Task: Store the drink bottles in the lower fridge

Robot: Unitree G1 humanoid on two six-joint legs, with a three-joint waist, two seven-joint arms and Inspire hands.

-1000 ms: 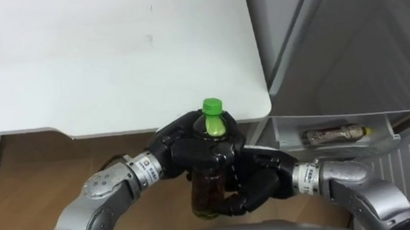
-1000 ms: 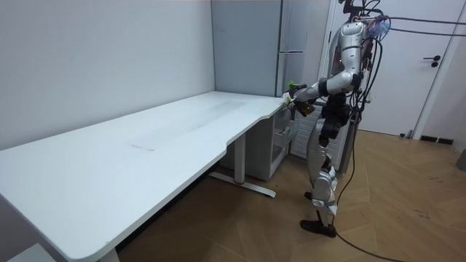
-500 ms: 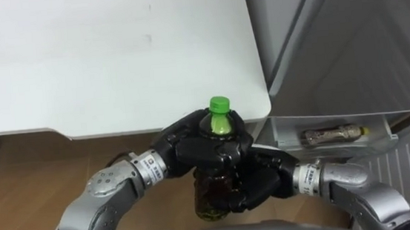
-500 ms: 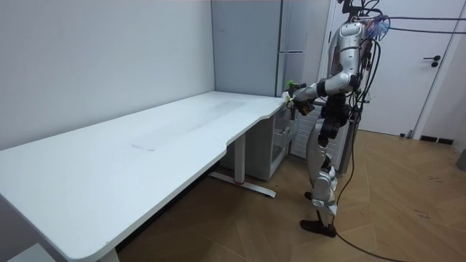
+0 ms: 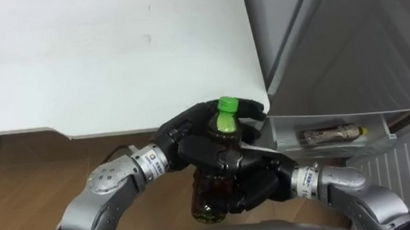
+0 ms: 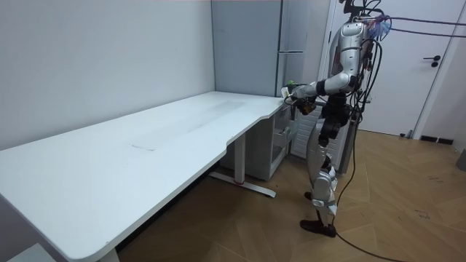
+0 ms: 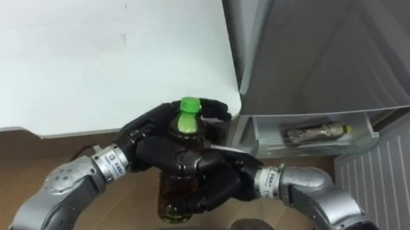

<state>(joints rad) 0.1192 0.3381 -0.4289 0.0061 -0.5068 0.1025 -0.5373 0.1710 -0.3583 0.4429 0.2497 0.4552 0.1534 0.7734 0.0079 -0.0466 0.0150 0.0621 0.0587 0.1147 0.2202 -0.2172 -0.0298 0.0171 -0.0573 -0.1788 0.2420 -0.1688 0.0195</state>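
Observation:
A bottle of dark drink [image 5: 209, 198] with a green cap [image 5: 226, 105] is held in front of me, below the table's edge, its top tilted a little to the right. My left hand [image 5: 189, 136] is curled round its neck and shoulder. My right hand [image 5: 254, 186] wraps the body from the right and below. The lower fridge drawer [image 5: 374, 139] stands open at the right, and a second bottle [image 5: 329, 132] lies on its side in it. In the room view I stand at the table's far end beside the fridge [image 6: 291, 36], with both hands [image 6: 297, 92] in front of my chest.
The white table [image 5: 110, 56] covers the upper left, with its rounded corner [image 5: 264, 108] just behind the bottle cap. The grey fridge front [image 5: 347, 43] rises at the upper right. Wooden floor [image 5: 25, 190] lies below the table.
Both hands have carried the bottle slightly right and up towards the table corner, and its top now tilts more to the right. My stance is unchanged.

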